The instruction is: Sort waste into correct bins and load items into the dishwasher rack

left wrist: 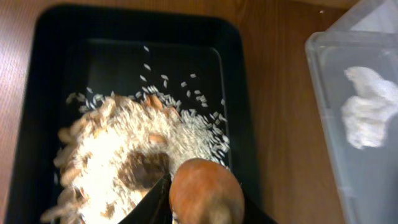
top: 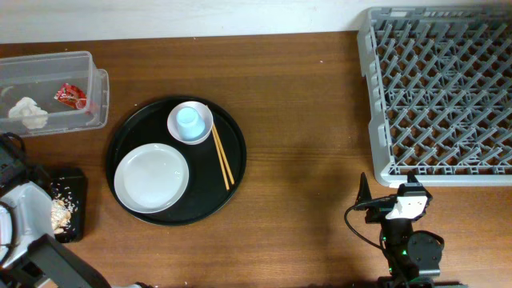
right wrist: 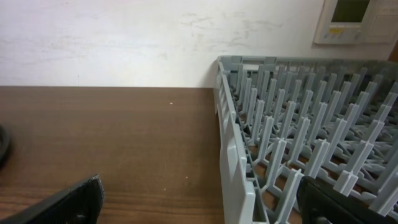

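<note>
Left gripper [left wrist: 204, 210]: part-closed on orange-brown piece [left wrist: 205, 183], over black box [left wrist: 242, 93] holding rice flakes [left wrist: 112, 155]; clear tub [left wrist: 323, 93] just beside. Right gripper [right wrist: 199, 210]: wide, empty, near rack [right wrist: 298, 124] corner. Bare table [top: 304, 96] between rack and tray [top: 234, 136].

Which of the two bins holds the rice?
The shallow black box at the table's near left corner; the clear tub holds only a white tissue and a red wrapper.

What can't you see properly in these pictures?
Black box: overhead, left arm covers part of it.
Carrot: left wrist, blurry, cut off by the bottom edge.
Rack: overhead, right edge cuts it off.
Tub: overhead, left edge cuts it off.
</note>
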`<state>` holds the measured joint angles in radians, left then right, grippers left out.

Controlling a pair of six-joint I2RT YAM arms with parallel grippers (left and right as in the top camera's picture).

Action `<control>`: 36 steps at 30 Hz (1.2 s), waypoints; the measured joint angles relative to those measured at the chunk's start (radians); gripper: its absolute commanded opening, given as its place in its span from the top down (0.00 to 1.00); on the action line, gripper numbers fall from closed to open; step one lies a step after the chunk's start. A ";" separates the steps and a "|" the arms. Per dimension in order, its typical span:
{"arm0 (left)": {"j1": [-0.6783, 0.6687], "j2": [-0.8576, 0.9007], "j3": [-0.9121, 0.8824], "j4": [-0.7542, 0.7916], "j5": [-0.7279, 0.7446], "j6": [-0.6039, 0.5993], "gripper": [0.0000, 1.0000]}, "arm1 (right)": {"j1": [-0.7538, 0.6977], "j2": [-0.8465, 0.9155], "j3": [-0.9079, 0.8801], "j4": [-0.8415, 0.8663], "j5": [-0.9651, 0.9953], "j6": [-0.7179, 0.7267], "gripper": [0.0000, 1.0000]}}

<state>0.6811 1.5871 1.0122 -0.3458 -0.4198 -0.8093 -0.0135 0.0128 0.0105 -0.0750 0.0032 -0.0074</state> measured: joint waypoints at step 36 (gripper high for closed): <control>-0.620 -0.181 -0.001 -0.216 0.983 0.306 0.21 | 0.000 0.000 0.000 0.000 0.000 0.000 0.02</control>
<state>0.0612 1.4059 1.0115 -0.5621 0.5629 -0.5037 -0.0135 0.0128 0.0105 -0.0750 0.0036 -0.0078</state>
